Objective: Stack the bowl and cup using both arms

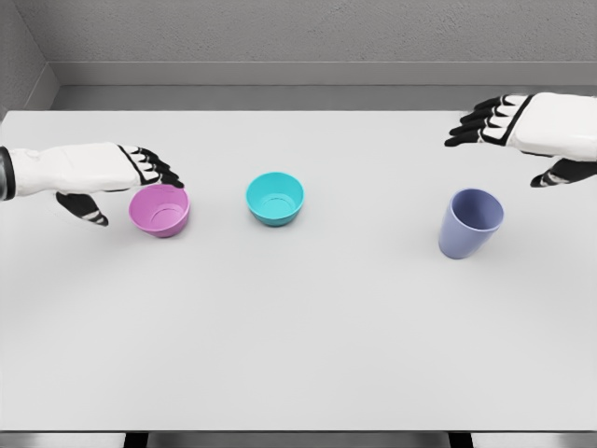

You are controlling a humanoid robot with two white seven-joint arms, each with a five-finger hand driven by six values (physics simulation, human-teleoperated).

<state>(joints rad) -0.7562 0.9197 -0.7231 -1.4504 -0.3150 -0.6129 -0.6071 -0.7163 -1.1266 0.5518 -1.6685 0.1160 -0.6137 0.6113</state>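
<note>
Guessing the pink bowl [159, 209] is light, slick plastic; left hand [112, 173], fingers open at its 10 o'clock rim, should pinch there, while right hand [522, 131] hangs open.

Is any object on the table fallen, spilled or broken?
Nothing stands out. The pink bowl, teal bowl and purple cup all stand upright, apart and empty on the white table.
</note>
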